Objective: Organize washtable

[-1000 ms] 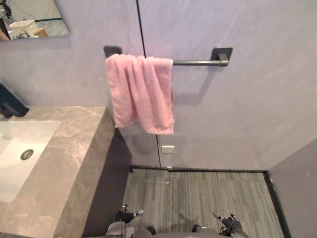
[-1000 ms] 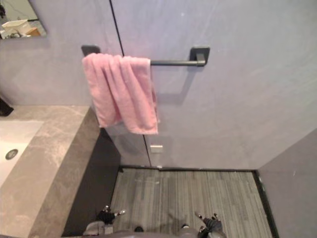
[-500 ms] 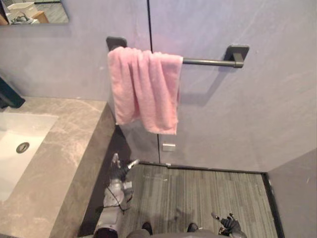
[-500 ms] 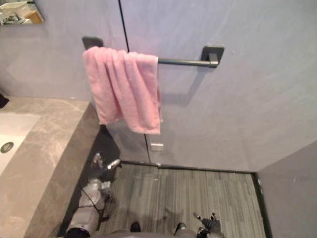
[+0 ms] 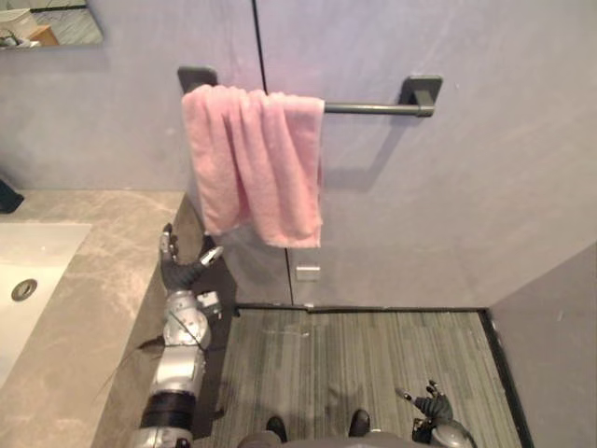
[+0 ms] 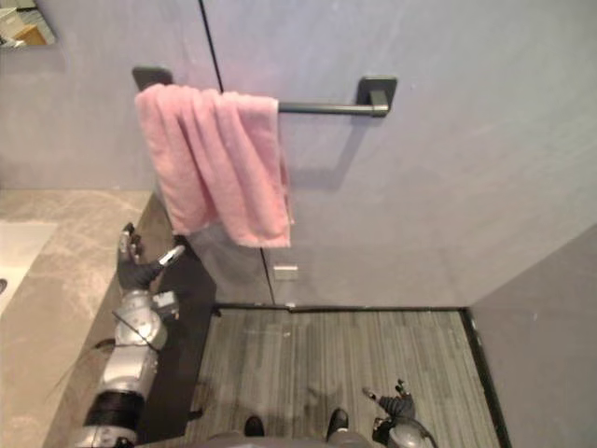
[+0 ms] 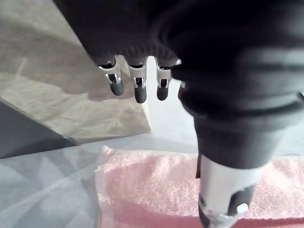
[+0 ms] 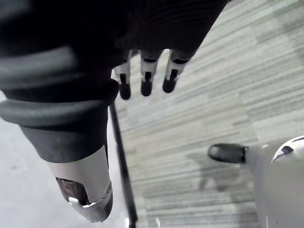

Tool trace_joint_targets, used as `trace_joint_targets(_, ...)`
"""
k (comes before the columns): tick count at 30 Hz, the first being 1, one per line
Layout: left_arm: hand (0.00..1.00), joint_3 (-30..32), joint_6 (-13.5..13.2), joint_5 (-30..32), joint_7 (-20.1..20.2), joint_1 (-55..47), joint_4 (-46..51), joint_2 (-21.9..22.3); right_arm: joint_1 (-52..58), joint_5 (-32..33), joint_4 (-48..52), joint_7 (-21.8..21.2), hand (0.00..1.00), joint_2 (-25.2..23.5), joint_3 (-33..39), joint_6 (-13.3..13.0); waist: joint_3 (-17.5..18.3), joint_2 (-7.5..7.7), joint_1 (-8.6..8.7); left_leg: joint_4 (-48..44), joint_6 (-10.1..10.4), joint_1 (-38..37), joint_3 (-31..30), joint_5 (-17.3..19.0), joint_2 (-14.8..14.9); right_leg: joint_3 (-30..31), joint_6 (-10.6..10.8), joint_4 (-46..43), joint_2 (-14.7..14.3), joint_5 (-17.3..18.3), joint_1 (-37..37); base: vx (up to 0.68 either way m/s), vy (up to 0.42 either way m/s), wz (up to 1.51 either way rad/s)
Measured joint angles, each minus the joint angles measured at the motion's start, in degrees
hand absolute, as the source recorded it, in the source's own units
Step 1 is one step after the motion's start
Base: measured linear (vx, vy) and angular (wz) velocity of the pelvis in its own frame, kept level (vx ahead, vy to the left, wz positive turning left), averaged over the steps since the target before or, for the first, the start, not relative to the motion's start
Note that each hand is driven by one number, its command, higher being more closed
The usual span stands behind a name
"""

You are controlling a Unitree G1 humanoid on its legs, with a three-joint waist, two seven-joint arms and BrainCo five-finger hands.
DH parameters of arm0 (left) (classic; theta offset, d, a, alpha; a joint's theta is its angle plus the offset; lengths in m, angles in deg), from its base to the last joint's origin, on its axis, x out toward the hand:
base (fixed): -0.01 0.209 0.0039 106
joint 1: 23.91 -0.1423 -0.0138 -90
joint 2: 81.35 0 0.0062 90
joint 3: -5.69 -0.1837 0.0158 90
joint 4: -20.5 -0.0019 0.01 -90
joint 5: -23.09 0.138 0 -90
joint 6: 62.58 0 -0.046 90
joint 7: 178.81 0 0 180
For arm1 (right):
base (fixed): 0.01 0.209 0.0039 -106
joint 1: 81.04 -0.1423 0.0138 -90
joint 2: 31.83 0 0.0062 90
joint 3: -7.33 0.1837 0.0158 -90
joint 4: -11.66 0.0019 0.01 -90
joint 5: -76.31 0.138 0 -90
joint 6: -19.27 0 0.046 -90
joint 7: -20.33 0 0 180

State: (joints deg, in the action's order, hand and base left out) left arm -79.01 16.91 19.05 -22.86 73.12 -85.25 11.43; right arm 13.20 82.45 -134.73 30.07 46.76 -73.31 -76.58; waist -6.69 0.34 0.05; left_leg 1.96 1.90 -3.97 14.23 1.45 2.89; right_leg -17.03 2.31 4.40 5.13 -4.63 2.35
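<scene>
Where the wall fills the upper middle of the frame, a pink towel [image 5: 254, 163] of thick looped terry hangs in soft folds over the left end of a dark metal bar [image 5: 368, 108]. The bar is thin and straight, held by square brackets. The towel's lower edge is uneven, and its right part hangs lower than its left. Just under it on the wall sits a small pale rectangular plate [image 5: 307, 273].

At the left of the frame lies the counter [image 5: 84, 308], grey-brown stone with pale veins, a square edge and a dark side panel. A white rectangular sink [image 5: 37, 252] with a round metal drain [image 5: 24, 289] is set into it. A mirror's [image 5: 47, 23] corner shows in the upper left.

The left hand [image 5: 180, 273] stands at the counter's right edge, below the towel and apart from it. Its fingers [image 7: 135, 83] are straight and spread, the thumb out to the side, and it holds nothing. In the left wrist view the towel's nubby pink weave lies past the fingers.

The right hand [image 5: 431, 407] hangs at the lower right of the frame over the grey striped floor [image 5: 354, 355], fingers loose and empty.
</scene>
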Motion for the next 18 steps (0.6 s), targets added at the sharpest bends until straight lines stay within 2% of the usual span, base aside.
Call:
trace_joint_targets(8, 0.00, -0.1, 0.0, -3.3, 0.5, 10.7, -10.9, -6.1, 0.0, 0.0, 1.7, -0.2, 0.00, 1.2, -1.3, -0.1, 0.1, 0.58, 2.21, 0.3, 0.0, 1.4, 1.0, -0.2, 0.1, 1.9, 0.0, 0.9, -0.5, -1.1, -2.1, -0.02, -0.010, -0.13)
trace_joint_targets(13, 0.00, -0.1, 0.0, -4.3, 1.6, 16.7, -14.6, -10.3, 0.0, 0.0, 3.6, -1.1, 0.00, 1.4, -1.5, -0.1, 0.0, 1.12, 2.24, 1.0, 0.0, 1.5, 3.0, -0.2, 0.0, 4.2, -0.4, 0.9, -0.8, -1.5, -3.7, 0.02, 0.002, -0.24)
trace_joint_targets(18, 0.00, -0.3, -0.1, -4.3, 1.2, 19.1, -16.8, -11.1, -0.2, 0.0, 3.9, -1.2, 0.00, 1.5, -2.1, -0.3, -0.5, 1.94, 2.06, 1.0, 0.0, 1.8, 3.0, -0.1, 0.0, 4.8, -0.6, 0.8, -0.8, -1.7, -4.3, -0.01, -0.003, -0.06)
